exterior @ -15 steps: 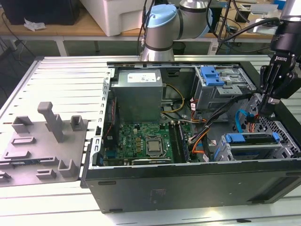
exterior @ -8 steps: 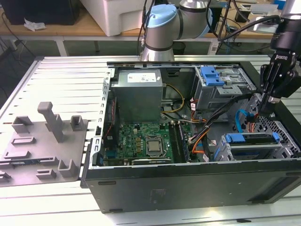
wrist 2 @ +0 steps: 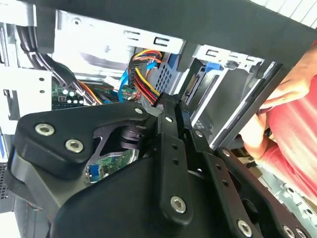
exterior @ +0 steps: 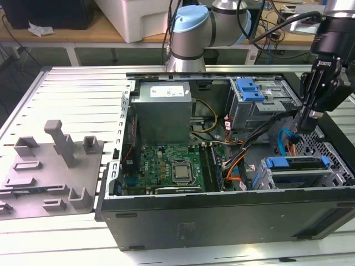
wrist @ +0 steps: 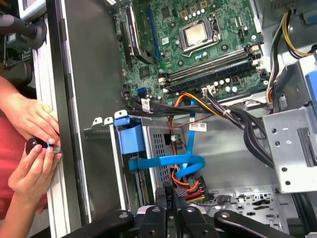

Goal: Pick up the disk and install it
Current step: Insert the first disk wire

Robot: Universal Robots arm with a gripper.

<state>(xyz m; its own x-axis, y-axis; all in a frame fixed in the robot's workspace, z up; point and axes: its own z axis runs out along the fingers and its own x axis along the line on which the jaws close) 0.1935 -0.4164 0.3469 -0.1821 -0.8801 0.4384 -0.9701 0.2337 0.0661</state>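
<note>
No lettering can be made out anywhere; the power supply [exterior: 165, 119] carries a pale label [exterior: 169, 91] near its upper edge in the exterior view, its print too small to tell; in the first wrist view a white tag [wrist: 198, 127] sits on the wiring just beside the blue flat cable [wrist: 168, 162], its marks likewise unreadable.

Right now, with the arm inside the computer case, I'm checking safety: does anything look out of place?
Yes: in the first wrist view a person's hands are at the edge of the case wall, near the tool inside the case. Hands so close to the arm look risky.
</note>
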